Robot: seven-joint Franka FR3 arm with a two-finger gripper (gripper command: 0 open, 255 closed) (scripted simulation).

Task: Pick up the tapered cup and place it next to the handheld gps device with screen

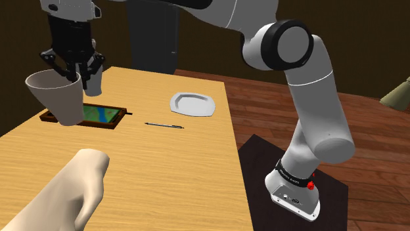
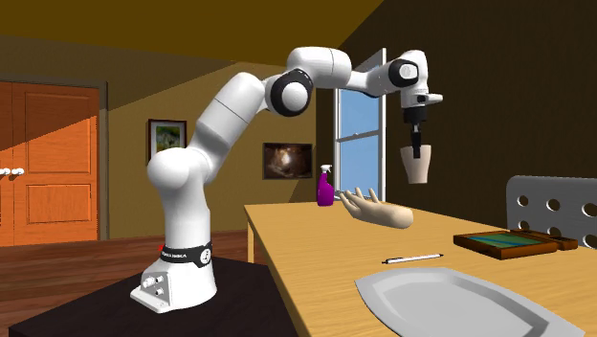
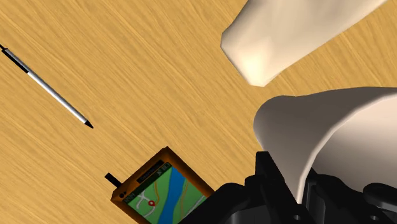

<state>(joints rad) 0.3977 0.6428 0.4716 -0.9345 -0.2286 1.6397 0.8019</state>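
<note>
The tapered cup (image 1: 59,98) is off-white and hangs in the air above the wooden table (image 1: 164,177). My gripper (image 1: 73,72) is shut on its rim wall and holds it from above. In the second exterior view the cup (image 2: 416,165) hangs high under the gripper (image 2: 415,144). The handheld GPS device (image 1: 92,116), brown with a green and blue map screen, lies flat on the table just below and behind the cup. In the wrist view the cup (image 3: 331,133) is clasped by the black fingers (image 3: 273,191), with the GPS device (image 3: 162,194) beside them on the table.
A pale model hand (image 1: 66,190) lies on the table near the cup. A thin pen (image 1: 164,125) and a grey plate (image 1: 192,104) lie further toward the shoulder view's right. A purple spray bottle (image 2: 325,185) stands at the far end, and a perforated chair back (image 2: 550,206) rises beyond the GPS device.
</note>
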